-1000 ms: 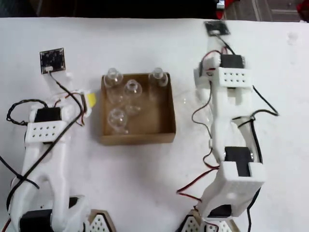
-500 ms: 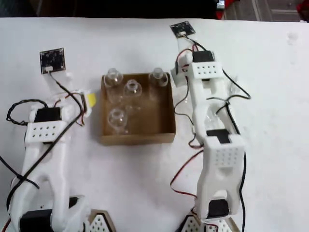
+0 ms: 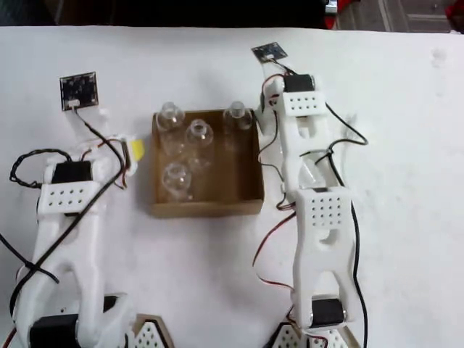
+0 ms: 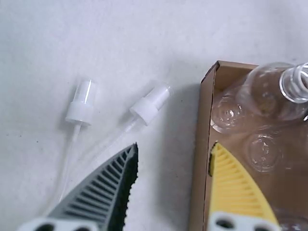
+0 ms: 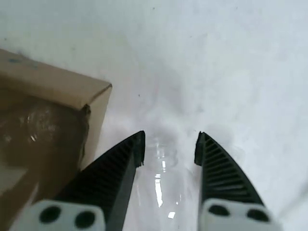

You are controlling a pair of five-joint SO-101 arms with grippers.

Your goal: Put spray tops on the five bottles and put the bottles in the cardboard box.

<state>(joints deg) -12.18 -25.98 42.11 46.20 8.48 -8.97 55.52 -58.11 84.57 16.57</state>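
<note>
The cardboard box (image 3: 206,209) sits mid-table and holds several clear bottles (image 3: 176,179) with bare necks. One more clear bottle (image 5: 163,168) is on the table just right of the box's far right corner (image 5: 53,86). My right gripper (image 5: 168,139) is open, one finger on each side of that bottle's neck. In the high view this gripper (image 3: 273,138) is close beside the box's right wall. Two white spray tops (image 4: 79,108) (image 4: 150,103) lie on the table left of the box. My left gripper (image 4: 174,147) hangs open in front of them, its yellow finger over the box's left wall (image 4: 202,144).
Red and black cables trail along both arms, and some hang between the right arm and the box. Bare white table stretches on the far side of the box, in front of it, and off to the right.
The right arm has swung left from the open table to the box's right side, bringing its fingers around the bottle. The left arm and the box have not moved.
</note>
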